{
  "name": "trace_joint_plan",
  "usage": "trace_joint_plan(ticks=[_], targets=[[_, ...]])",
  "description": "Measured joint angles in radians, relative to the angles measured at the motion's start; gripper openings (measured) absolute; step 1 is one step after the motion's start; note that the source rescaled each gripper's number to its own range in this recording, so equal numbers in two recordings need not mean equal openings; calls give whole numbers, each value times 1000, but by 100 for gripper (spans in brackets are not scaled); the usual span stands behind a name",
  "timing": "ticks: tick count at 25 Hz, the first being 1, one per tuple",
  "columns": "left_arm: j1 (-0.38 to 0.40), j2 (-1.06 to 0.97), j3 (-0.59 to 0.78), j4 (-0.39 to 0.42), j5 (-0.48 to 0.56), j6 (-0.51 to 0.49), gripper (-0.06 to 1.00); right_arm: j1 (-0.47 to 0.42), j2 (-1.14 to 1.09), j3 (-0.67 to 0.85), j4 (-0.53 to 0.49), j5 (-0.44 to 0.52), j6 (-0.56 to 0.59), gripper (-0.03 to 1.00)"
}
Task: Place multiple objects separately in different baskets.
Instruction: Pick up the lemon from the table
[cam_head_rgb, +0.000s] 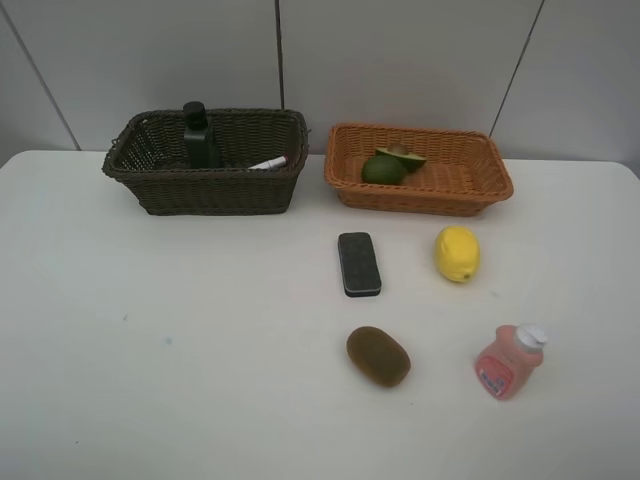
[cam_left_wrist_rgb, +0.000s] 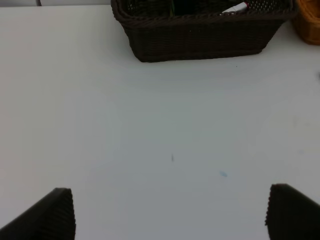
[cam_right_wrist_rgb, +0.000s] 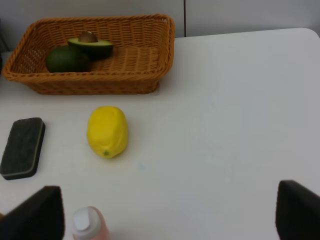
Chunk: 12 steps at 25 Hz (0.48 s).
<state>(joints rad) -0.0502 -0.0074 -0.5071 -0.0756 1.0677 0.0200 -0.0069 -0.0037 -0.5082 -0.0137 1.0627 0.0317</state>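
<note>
The dark brown basket (cam_head_rgb: 200, 190) at the back left holds the dark green pump bottle (cam_head_rgb: 200, 135) and the white-pink marker (cam_head_rgb: 268, 163). The orange-tan basket (cam_head_rgb: 420, 198) beside it holds the whole avocado (cam_head_rgb: 383, 170) and the halved avocado (cam_head_rgb: 402, 155). On the table lie the black eraser (cam_head_rgb: 359, 264), yellow lemon (cam_head_rgb: 457, 253), brown kiwi (cam_head_rgb: 378, 356) and pink bottle (cam_head_rgb: 510, 362). My left gripper (cam_left_wrist_rgb: 170, 215) is open and empty over bare table short of the dark basket (cam_left_wrist_rgb: 200, 37). My right gripper (cam_right_wrist_rgb: 167, 215) is open and empty, with the pink bottle (cam_right_wrist_rgb: 87, 225) near one finger and the lemon (cam_right_wrist_rgb: 107, 131) ahead.
The white table (cam_head_rgb: 150, 330) runs back to a grey panelled wall. Neither arm shows in the exterior high view. The right wrist view also shows the eraser (cam_right_wrist_rgb: 23, 147) and the orange-tan basket (cam_right_wrist_rgb: 95, 85).
</note>
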Motion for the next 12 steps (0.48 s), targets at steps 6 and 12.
trace_joint_plan(ticks=[6, 12], targets=[[0, 0, 0, 0, -1, 0, 100, 0, 5, 0, 3, 0, 0, 100], [0, 0, 0, 0, -1, 0, 100, 0, 252, -4, -32, -1, 26, 100]])
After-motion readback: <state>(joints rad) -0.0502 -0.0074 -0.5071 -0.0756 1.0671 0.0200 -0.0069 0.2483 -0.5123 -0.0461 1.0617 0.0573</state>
